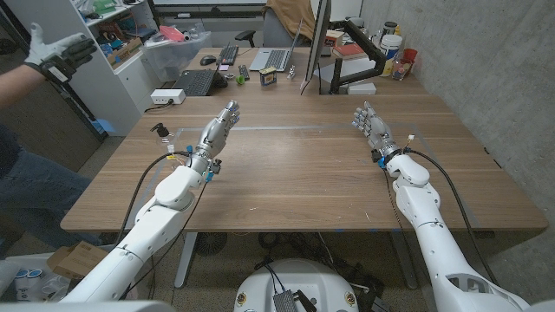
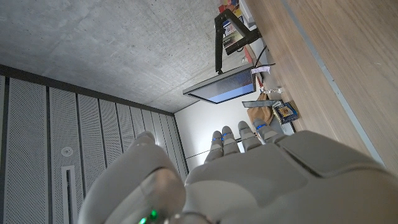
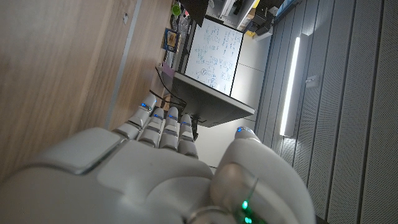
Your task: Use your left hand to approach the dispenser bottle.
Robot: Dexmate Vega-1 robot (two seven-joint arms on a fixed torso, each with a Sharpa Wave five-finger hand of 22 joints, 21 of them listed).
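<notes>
The wooden table [image 1: 303, 165] filled the middle of the head view, with a pale strip running across its far half; behind it stood a monitor [image 1: 316, 39] on its stand, two laptops [image 1: 198, 82] on a further desk, and a white box [image 1: 167, 96] at the far left corner; a person's gloved hand [image 1: 54, 50] reached in at the upper left edge. The left arm [image 1: 160, 217] came up from the bottom left corner, and the left hand [image 1: 217, 130] was raised above the table with its fingers stretched forward and close together, holding nothing; in the left wrist view its palm [image 2: 261, 180] showed with the fingers straight and the monitor beyond them. The right hand [image 1: 371, 128] stood over the right side of the table, fingers straight and a little apart, empty as well. The dispenser bottle [image 1: 161, 133] stood upright near the table's left edge, to the left of the left hand and apart from it, just beyond the left forearm's cables.
</notes>
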